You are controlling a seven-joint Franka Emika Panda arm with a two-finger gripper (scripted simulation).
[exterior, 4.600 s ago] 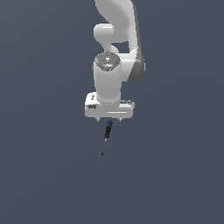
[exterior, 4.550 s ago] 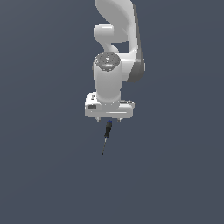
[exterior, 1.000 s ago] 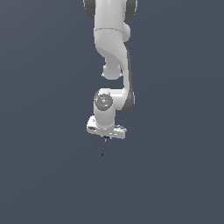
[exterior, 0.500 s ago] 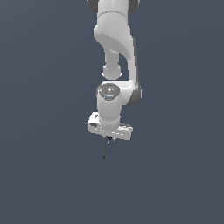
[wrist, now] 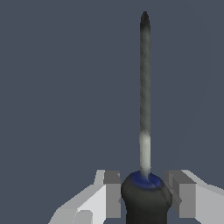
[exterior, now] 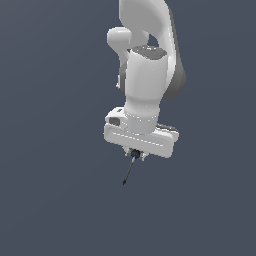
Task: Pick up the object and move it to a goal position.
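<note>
Aloft, clamping screwdriver (wrist: 145,131) by black handle between gripper (exterior: 135,155) jaws; shaft pointing out sideways, away from the fingers (wrist: 112,194); carrying toward unseen goal.

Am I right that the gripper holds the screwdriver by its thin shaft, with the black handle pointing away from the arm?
Not quite: the gripper holds the screwdriver by its black handle, and the thin shaft points away from the arm, as the wrist view shows.

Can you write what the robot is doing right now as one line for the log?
phase: carrying | tool: shut on screwdriver | grip: handle | shaft: points out sideways, away from tool
</note>
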